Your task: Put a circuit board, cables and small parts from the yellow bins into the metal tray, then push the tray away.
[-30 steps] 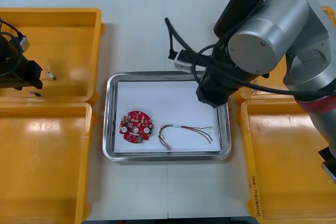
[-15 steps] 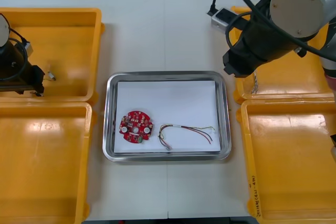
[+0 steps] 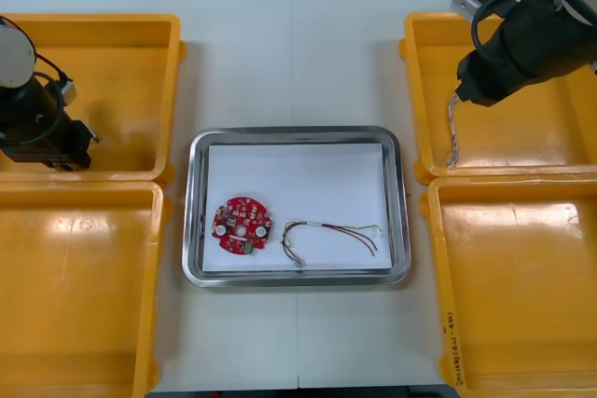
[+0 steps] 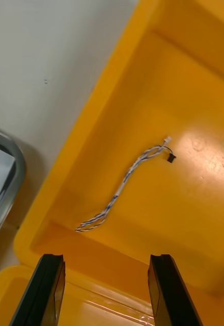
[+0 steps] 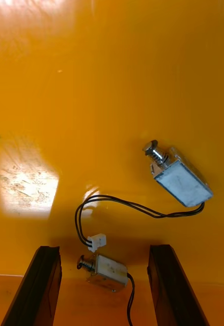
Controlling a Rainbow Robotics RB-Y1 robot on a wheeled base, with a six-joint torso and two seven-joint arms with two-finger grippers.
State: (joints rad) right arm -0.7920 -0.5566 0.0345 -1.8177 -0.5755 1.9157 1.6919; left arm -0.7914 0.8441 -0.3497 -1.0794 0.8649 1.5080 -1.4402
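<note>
The left hand (image 5: 104, 250) is being held spread over small metal parts (image 5: 180, 179). The right hand (image 4: 106, 259) is being held spread over a twisted cable (image 4: 123, 186).

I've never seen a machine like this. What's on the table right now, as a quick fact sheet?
Tray: metal tray in the middle of the table, white inside
In tray: round red circuit board, with a red and yellow cable lying apart beside it
Left hand: open, over the far left yellow bin, above two small metal parts
Right hand: open, over the far right yellow bin, above a twisted blue and white cable
Not yet in tray: metal parts, blue and white cable
</note>
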